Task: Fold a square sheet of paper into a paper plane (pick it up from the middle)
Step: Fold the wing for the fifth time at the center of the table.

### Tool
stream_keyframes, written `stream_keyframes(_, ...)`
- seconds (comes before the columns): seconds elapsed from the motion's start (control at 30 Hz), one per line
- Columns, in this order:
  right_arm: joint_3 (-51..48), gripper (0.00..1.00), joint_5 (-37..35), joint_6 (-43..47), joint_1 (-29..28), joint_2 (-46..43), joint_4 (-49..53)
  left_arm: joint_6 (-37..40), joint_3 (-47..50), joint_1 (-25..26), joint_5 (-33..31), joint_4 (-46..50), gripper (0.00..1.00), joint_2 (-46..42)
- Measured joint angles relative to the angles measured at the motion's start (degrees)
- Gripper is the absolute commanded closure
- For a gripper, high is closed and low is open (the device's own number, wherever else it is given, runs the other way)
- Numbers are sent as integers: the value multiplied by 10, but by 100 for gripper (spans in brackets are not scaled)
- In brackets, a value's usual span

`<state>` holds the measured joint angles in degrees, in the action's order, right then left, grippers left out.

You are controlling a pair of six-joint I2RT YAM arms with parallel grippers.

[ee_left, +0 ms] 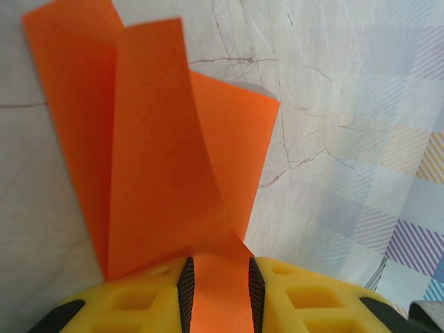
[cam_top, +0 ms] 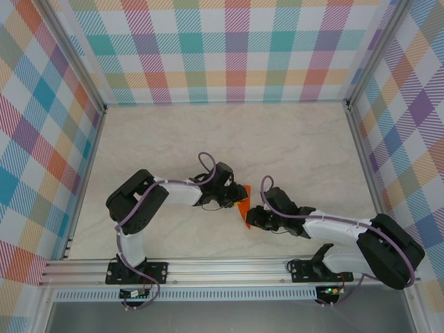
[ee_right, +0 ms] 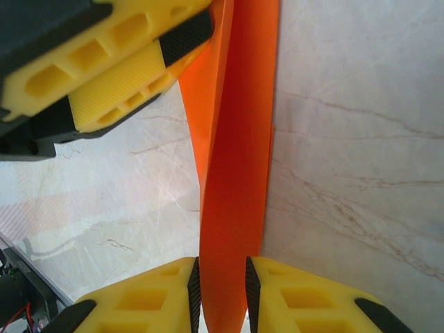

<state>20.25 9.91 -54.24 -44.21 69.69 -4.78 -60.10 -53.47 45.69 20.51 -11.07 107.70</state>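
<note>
From the top camera, you see both arms bent inward over the pale marbled table (cam_top: 291,139), meeting near its middle. The left claw (cam_top: 233,197) and right claw (cam_top: 252,216) stand just beside each other. A bright orange sheet of thin paper (cam_top: 243,205), folded narrow, sits between them.

In your left wrist view, the left claw (ee_left: 219,295) is part open around the paper (ee_left: 166,166). Its folded layers fan out away from the yellow fingers (ee_left: 305,302).

In your right wrist view, the paper (ee_right: 236,152) runs as a narrow strip from between the right claw (ee_right: 222,295) and its black pads (ee_right: 195,291) up to the left claw (ee_right: 187,48). You cannot tell whether the right pads press it.
</note>
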Motion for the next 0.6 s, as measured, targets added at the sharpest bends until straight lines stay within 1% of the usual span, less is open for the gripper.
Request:
stream_keyframes(0.1,6,81,14,9,9,6,0,2,0,0,0,0,70,0)
stream_keyframes(0.23,16,91,33,20,12,23,-3,3,0,0,0,2,71,0)
stream_keyframes(0.27,18,92,40,24,12,29,-5,3,0,0,0,2,71,0)
stream_keyframes(0.37,20,96,55,30,14,45,-12,5,0,0,0,3,71,0)
stream_keyframes(0.6,20,96,82,39,18,95,-35,6,0,0,0,5,72,0)
